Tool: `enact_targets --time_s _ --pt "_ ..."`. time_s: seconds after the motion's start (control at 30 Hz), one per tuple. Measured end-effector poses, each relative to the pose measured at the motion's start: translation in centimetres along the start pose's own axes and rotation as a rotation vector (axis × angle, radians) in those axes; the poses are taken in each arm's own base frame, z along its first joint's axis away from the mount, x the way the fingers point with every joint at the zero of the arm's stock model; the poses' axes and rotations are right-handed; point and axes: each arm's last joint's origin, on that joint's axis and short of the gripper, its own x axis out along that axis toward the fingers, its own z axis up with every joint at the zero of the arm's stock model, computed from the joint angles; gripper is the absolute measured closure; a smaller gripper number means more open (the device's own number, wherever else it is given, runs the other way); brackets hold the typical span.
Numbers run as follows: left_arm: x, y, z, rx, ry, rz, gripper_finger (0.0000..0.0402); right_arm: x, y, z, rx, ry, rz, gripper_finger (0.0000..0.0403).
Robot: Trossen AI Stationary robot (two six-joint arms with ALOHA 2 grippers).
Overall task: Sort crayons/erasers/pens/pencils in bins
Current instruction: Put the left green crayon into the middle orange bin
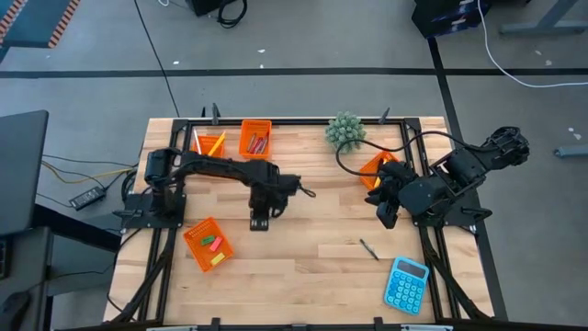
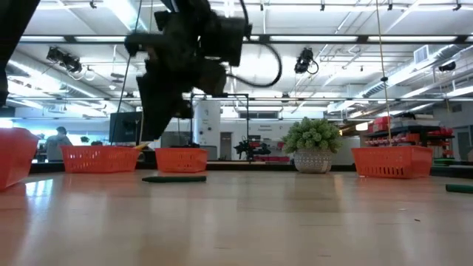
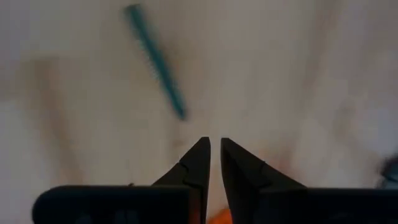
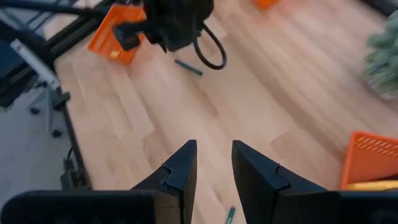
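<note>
Your left tool hangs above the tabletop, pointing down, fingers narrowly parted and empty; a green crayon lies just ahead (flat on the wood). Your right tool waits half open near the far-right bin.

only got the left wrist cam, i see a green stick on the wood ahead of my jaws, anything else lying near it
Observer: No. The green crayon lies alone on bare wood near the table's middle, close to the left gripper.
Operator: which bin has crayons in it
Observer: The far bin at the table's back edge, beyond the left arm, holds short reddish sticks.
Operator: right arm in my way
Observer: No. The right gripper hangs over the table's right side, next to the right-side bin, well away from the crayon.
</note>
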Motion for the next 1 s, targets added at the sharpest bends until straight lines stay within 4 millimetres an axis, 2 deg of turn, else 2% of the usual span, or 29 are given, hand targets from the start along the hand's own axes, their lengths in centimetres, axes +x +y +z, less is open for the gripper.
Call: enact_targets --time_s 0.13,0.4,0.57,0.67,0.87,1.0 --pt "0.0 3.6 -1.0 -0.136 0.027 0.027 0.0336 0.0 -0.1 0.2 0.017 -0.072 -0.044 0.0296" --pt "-1.2 8.5 -1.1 -0.281 -0.11 0.037 0.0248 -0.1 -0.4 0.6 0.042 -0.209 -0.126 0.0297" --pt "-1.3 9.5 -0.6 -0.262 -0.166 0.098 0.0201 -0.1 -0.5 0.7 0.042 -0.256 -0.155 0.0304" --pt "-0.6 9.8 -0.5 -0.225 -0.159 0.181 0.0185 -0.1 -0.5 0.8 0.042 -0.284 -0.173 0.0308" --pt "2.1 11.3 -2.6 -0.31 -0.077 0.325 0.0183 0.0 -0.8 1.2 0.046 -0.286 -0.193 0.0309" --pt "2.9 12.0 -3.8 -0.352 -0.065 0.294 0.0187 0.2 -1.1 1.5 0.053 -0.282 -0.203 0.0309"
